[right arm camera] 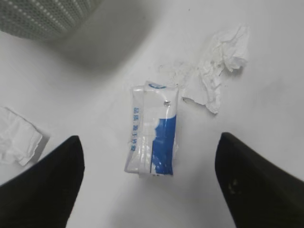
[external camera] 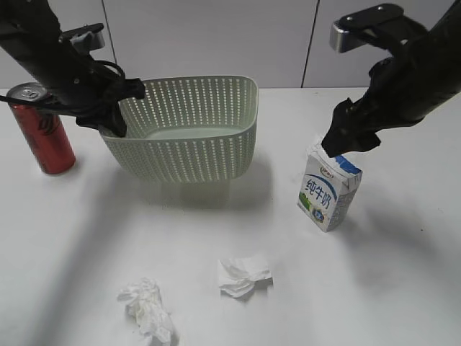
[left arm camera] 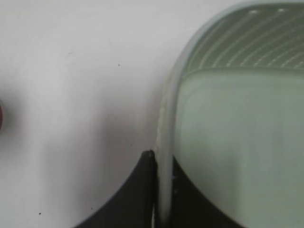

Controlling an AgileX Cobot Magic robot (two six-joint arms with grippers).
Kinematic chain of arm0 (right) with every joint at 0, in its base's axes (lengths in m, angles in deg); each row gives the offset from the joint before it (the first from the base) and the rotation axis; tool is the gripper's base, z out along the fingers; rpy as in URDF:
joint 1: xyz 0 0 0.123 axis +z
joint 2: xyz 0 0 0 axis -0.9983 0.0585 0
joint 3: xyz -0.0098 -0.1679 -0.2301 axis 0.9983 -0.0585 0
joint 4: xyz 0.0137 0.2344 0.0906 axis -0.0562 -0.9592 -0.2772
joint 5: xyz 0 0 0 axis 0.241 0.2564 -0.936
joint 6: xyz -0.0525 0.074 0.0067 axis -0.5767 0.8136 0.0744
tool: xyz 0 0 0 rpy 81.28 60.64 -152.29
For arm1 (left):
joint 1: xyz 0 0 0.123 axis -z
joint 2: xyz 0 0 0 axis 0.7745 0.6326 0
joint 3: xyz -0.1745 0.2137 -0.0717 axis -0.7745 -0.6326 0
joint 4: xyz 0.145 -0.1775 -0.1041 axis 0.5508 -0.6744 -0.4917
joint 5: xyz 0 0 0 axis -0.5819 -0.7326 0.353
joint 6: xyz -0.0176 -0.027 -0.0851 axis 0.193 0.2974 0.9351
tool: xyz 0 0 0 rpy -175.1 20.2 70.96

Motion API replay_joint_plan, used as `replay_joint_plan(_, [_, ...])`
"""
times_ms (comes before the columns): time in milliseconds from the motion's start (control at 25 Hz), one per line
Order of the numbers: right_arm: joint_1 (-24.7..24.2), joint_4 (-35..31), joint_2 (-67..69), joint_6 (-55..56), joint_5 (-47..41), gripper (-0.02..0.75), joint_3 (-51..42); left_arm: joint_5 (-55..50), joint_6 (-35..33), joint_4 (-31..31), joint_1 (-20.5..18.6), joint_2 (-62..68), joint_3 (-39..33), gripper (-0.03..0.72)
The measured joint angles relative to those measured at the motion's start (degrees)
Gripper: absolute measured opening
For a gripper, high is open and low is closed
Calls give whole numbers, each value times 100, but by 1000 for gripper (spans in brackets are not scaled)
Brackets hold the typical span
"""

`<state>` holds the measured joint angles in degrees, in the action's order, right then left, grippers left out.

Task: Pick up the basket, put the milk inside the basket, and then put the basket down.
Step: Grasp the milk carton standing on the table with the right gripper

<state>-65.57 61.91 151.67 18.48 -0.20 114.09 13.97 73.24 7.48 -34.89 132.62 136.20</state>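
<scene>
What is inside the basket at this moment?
Nothing visible: the basket floor shows bare. The near wall hides the front strip. The milk stands outside on the table.

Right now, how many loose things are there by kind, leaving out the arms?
Basket: 1
Milk carton: 1
Red soda can: 1
Crumpled white tissues: 3, one mid-front, one front-left, one just behind the milk carton
Total: 6
</scene>
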Motion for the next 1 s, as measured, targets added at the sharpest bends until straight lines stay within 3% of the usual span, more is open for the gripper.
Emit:
replay_joint_plan(480, [0, -48, 1409, 4, 344, 624, 102, -19, 0, 0, 0, 0, 0, 3])
replay_joint_plan(840, [0, -209, 1819, 4, 458, 445, 102, -24, 0, 32, 0, 0, 0, 3])
replay_joint_plan(1000, [0, -202, 1819, 4, 458, 322, 113, -24, 0, 37, 0, 0, 0, 3])
